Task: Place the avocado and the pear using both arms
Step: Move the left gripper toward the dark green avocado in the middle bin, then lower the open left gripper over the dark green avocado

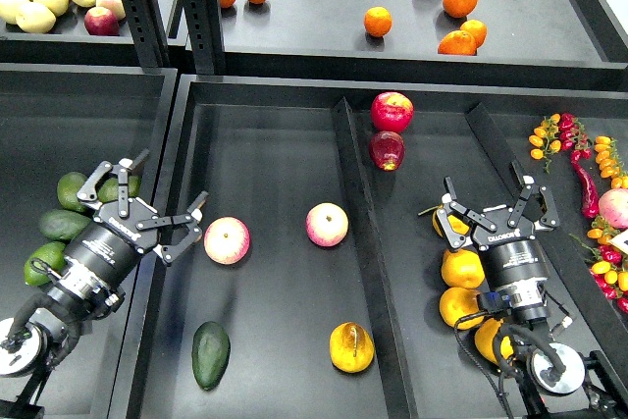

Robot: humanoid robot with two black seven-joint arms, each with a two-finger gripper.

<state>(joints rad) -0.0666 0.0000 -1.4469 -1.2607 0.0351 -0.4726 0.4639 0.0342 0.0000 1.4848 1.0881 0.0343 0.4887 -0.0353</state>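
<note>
Avocado [210, 354] and pear [351, 347] lay near the front edge; judged smooth, slippery, bruisable—grip across bellies. Left gripper [157, 215] and right gripper [492, 208] stood apart, empty.

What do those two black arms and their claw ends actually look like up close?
Both are matte black. Each end effector, left and right, has two thin linkage fingers with small silver pivot screws on a ribbed cylindrical body bearing white lettering. Behind each sits a silver-ringed wrist, loose black cables, and a round white-and-black joint.
</note>
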